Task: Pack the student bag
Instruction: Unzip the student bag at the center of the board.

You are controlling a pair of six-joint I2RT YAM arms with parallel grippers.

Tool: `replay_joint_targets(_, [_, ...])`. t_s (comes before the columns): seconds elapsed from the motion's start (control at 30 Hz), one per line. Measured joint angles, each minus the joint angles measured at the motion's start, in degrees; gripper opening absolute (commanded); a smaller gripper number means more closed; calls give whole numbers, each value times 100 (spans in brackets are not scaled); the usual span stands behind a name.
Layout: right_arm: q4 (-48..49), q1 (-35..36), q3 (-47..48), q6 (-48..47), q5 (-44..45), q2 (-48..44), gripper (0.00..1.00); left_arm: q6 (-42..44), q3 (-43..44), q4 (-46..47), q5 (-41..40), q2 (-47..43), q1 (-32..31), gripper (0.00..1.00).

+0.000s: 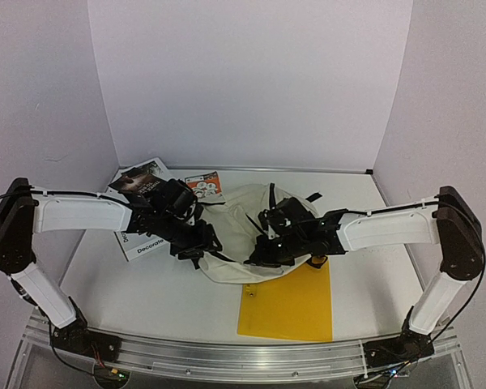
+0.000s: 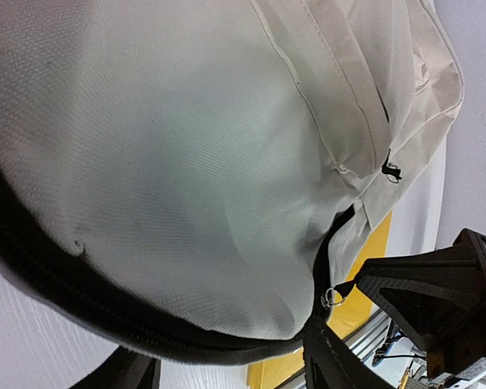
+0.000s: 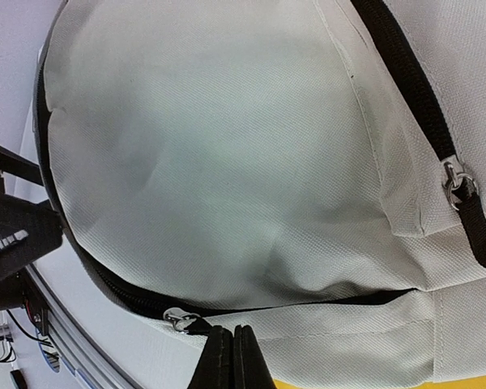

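Early days on this one, I reckon. The student bag (image 1: pixel 235 219) lies flat in the middle of the table (image 1: pixel 146 292), front pocket up, between the two arms. The stuff that presumably goes in is all outside it. There are booklets (image 1: pixel 142 243) and a small card (image 1: pixel 204 185) off to the left, and a yellow folder (image 1: pixel 287 312) pokes out from under the bag's near edge.

The right claw (image 3: pixel 233 332) is pinched tight at the main zipper (image 3: pixel 105 279). It looks like it has the zipper pull (image 3: pixel 178 318) by its tab, though the tab is mostly hidden behind the fingers, so I'm not certain. The zip looks closed on one side of the slider and gapes a little on the other.

The left claw (image 1: pixel 196 245) is spread wide at the bag's left rim with nothing in it.

So it's only at the zipper stage, I'd say. Opening the bag fully, loading everything and zipping it up are all left. The bag's inside isn't visible.
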Motion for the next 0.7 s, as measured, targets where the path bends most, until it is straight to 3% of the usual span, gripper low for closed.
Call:
replay_joint_targets(0.23, [61, 2, 0, 0, 7, 0, 0, -118, 0, 96, -7, 258, -74, 11])
replay_joint_targets(0.33, [81, 2, 0, 9, 66, 0, 0, -155, 0, 140, -33, 260, -98, 2])
replay_joint_targets(0.7, [-280, 15, 407, 55, 782, 125, 0, 107, -138, 275, -46, 258, -109, 0])
